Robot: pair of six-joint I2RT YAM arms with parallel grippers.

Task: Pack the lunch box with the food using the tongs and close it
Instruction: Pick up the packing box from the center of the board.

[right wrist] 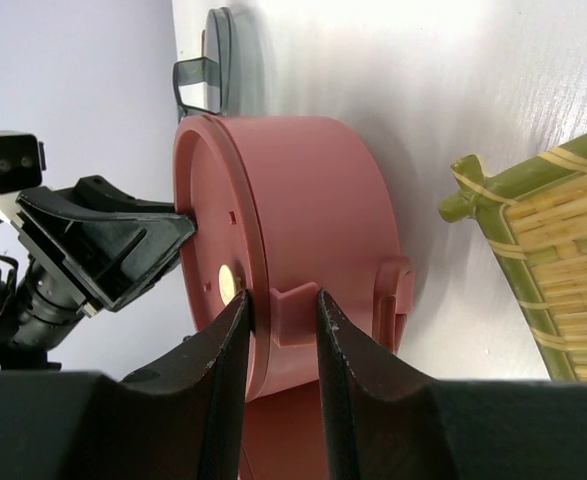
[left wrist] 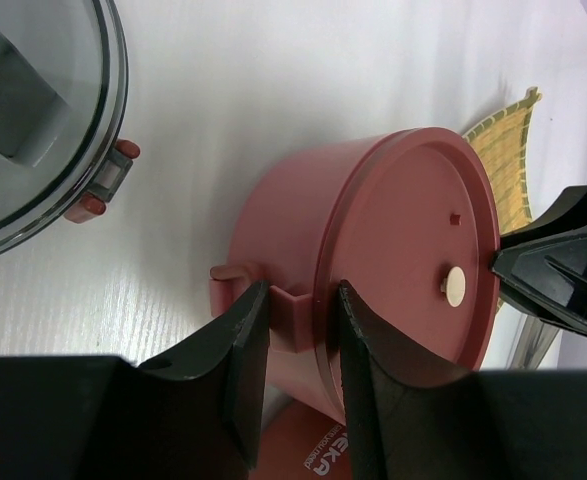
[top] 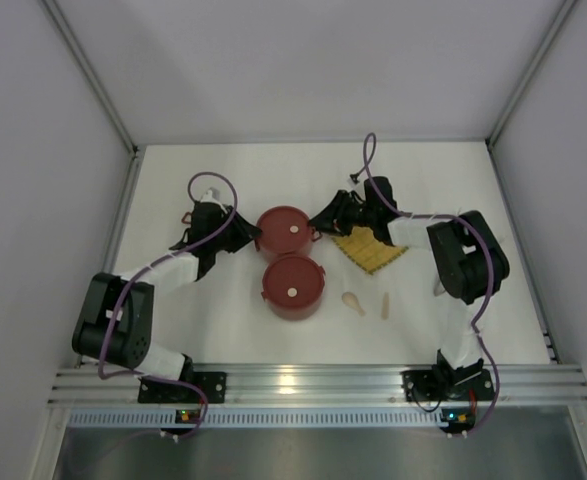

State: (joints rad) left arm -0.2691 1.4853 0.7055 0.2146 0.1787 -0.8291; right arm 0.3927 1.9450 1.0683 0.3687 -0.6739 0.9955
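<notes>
Stacking step, by my reading. Two round maroon plastic tiers of the lunch box stood lidded near the table's middle. The far tier point(top: 284, 232) and the near tier point(top: 293, 287) sat just beside each other, possibly touching. No food showed anywhere, so it was presumably packed inside, though unseen. The tongs could not be made out in any view.

The left pincer point(left wrist: 301, 295) was drawn narrow, its black fingers clamping the small maroon side handle point(left wrist: 291, 318) on the far tier's left. The right pincer point(right wrist: 281, 300) was equally narrow, gripping the opposite handle point(right wrist: 295, 318). The tier's base seemed to rest on the table.

The next move likely calls for both arms to rise together and level. They would then carry the far tier toward the near edge, centre it over the near tier's lid and lower it square. An uneven lift would tip it or slip a handle.

Surface: a white table point(top: 273, 170), clean. A yellow woven square mat point(top: 370, 250) lay right of the tiers. A small beige spoon point(top: 353, 302) and a short beige stick point(top: 384, 305) lay toward the near edge. A clear round rimmed piece point(left wrist: 73, 60) lay to the far tier's left. Room: pale grey wall panels point(top: 303, 60) on three sides, and a ribbed aluminium rail point(top: 303, 380) along the near edge.
</notes>
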